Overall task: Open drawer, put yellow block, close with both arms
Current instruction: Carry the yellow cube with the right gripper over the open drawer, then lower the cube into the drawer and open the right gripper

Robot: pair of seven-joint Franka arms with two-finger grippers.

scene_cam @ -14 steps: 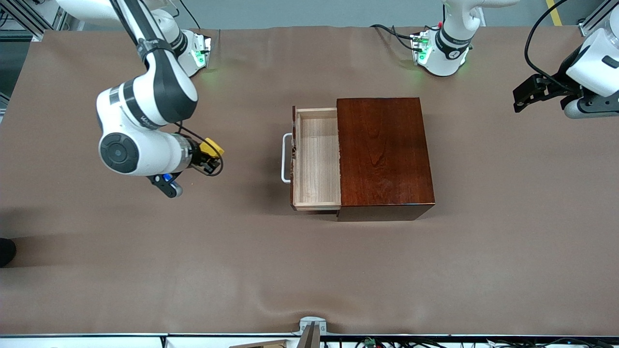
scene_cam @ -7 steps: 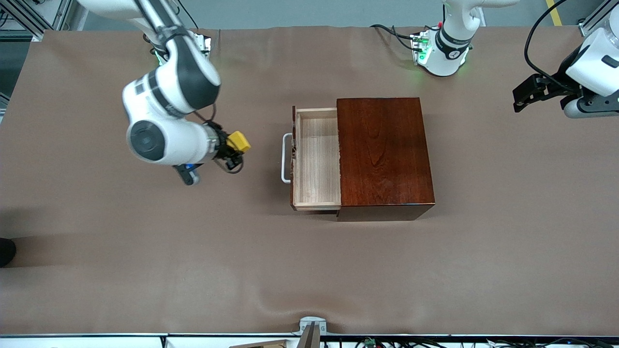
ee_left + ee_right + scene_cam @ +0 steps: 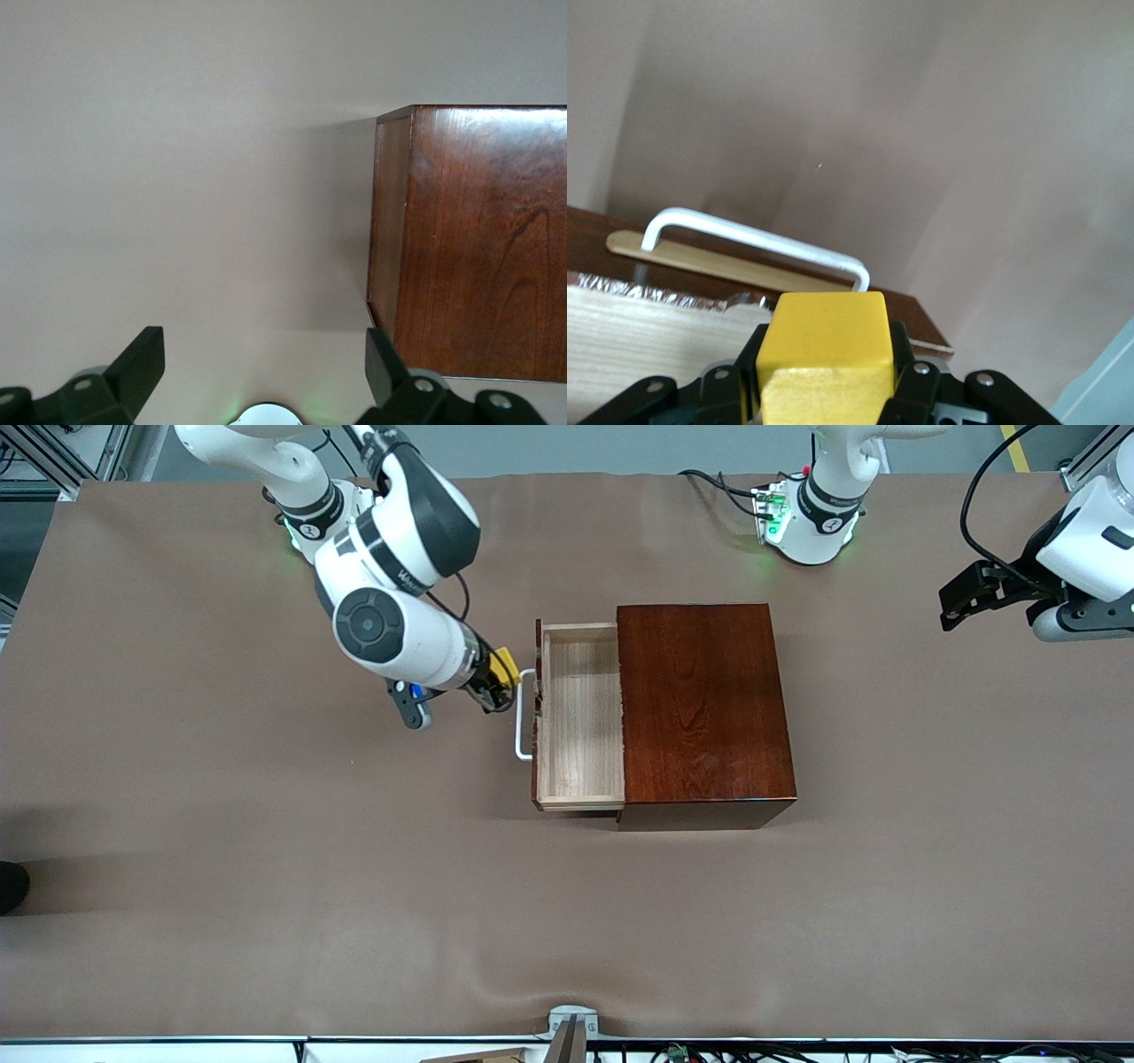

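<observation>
Right gripper (image 3: 498,684) grips yellow block (image 3: 505,665) over drawer (image 3: 580,717) handle (image 3: 523,716).

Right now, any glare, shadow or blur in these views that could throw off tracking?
Front view: even light, soft shadows along the table, mild sheen on the wooden box top. Left wrist view: a pale reflection on the box, which shades the table beside it; left gripper dark at the frame edge. Right wrist view: yellow block in the right gripper looks soft; handle sharper.

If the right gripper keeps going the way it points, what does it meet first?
Probably the white handle of the open drawer; the right gripper, holding the yellow block, may pass above it, height unclear.
</observation>
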